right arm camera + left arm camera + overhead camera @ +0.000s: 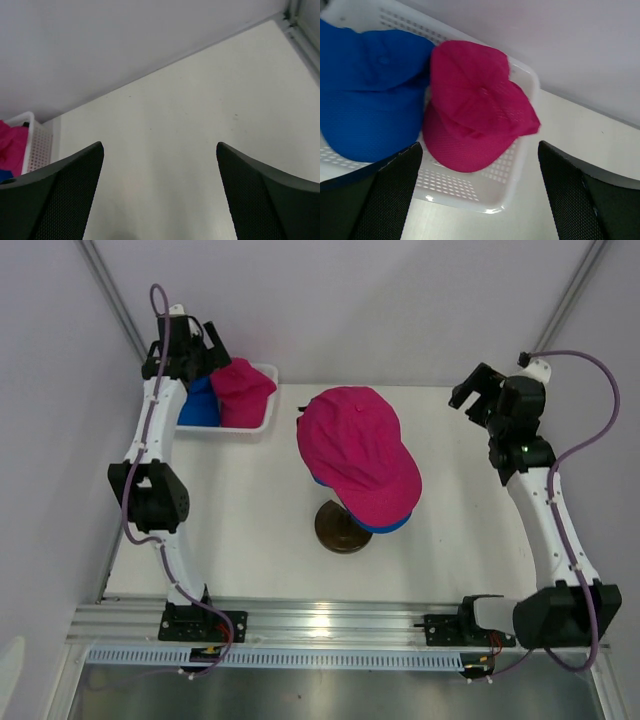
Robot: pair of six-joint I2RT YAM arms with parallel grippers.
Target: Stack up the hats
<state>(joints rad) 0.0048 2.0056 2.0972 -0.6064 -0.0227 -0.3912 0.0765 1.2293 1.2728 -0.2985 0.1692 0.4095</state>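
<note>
Pink cap (pixel 475 110) in basket (pixel 470 197): soft, light, floppy, so pinch prob. stiffer brim w/ left claw (pixel 480 170), wide open above it; right claw (pixel 160 190) open, empty.

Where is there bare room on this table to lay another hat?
Two bare patches of table: front-left, between the left arm, the basket and the stand's base; and right, between the stacked hats and the right arm. Crowded: the basket, filled by a blue hat and a pink hat.
</note>
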